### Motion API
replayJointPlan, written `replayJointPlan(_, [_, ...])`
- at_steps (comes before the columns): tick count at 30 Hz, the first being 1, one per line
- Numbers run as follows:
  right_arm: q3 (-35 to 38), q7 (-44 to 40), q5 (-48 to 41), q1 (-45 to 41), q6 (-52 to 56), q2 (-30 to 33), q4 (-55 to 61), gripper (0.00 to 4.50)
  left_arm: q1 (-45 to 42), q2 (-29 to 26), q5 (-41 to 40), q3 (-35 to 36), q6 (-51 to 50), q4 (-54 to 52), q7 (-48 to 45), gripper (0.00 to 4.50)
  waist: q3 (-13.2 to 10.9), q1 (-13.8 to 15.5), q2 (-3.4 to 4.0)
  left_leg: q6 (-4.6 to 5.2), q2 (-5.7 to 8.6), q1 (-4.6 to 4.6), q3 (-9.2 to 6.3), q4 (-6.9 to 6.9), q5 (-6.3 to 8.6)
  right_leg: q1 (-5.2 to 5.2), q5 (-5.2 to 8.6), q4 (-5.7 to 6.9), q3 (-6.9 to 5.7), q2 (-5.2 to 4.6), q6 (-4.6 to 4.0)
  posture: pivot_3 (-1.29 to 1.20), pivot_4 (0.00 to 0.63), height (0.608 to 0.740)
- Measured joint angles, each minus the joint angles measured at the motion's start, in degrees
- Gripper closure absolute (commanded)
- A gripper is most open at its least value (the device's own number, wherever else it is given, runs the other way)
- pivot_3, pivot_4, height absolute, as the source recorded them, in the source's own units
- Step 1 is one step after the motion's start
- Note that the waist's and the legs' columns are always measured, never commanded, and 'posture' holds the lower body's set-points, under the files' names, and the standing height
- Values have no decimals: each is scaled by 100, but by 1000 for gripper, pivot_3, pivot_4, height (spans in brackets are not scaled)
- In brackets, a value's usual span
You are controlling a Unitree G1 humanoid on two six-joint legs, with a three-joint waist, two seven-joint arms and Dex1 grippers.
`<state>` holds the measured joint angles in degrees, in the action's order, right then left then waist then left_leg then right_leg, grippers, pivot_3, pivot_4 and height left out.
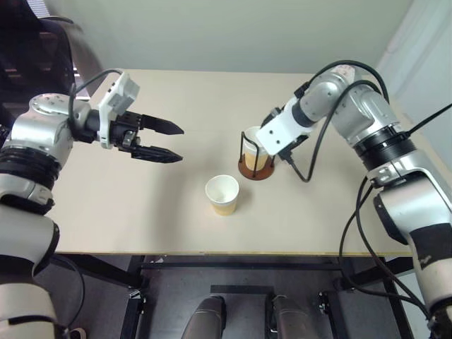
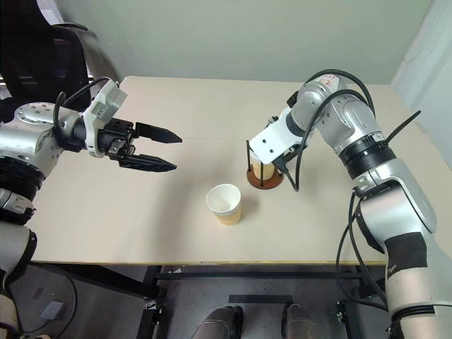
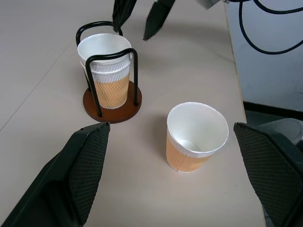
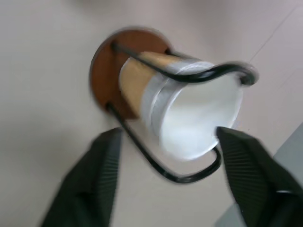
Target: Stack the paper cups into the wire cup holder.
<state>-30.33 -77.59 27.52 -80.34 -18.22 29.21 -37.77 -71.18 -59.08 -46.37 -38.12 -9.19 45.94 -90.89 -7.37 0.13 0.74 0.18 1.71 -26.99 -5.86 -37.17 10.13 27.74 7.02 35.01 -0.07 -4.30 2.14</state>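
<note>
- Two paper cups (image 3: 105,66) sit nested in the wire cup holder (image 3: 111,101), which stands mid-tabletop, toward the right edge.
- My right gripper (image 3: 137,19) hangs just above their rim, fingers spread, holding nothing.
- One loose cup (image 1: 222,194) is left to stack, upright near the front edge, mouth up, long axis vertical like the stack's.
- My left gripper (image 1: 161,140) hovers over the tabletop's left part, wide open and empty, pointing toward the cups.
</note>
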Motion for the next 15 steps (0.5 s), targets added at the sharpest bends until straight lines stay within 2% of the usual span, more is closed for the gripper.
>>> replayJointPlan(3, [562,-328,-788,58,1048,1,519,402,84,-72,-54,-1,59,-111,0,0,0,10,0,-1,2,-5,0,2,0,1,1,-6,-2,0,-1,0,150,740])
replayJointPlan(6, [958,-678,-1250,197,1743,450,1387,402,279,-301,-127,-94,57,-396,0,0,2,32,-4,-9,5,-3,-4,0,5,-8,7,-8,-3,0,-10,0,150,740])
replayJointPlan(9, [1127,-914,-1517,547,2388,777,2075,402,334,-480,-154,-236,59,-562,0,0,3,32,-5,-27,5,2,-4,-4,0,-14,9,-8,-3,0,-14,0,150,740])
replayJointPlan(15, [1144,-1238,-2081,1222,3651,952,3421,402,186,-438,-206,-549,118,-819,0,0,3,21,-4,-9,0,6,-1,-3,-8,-13,10,0,-5,2,-11,0,150,740])
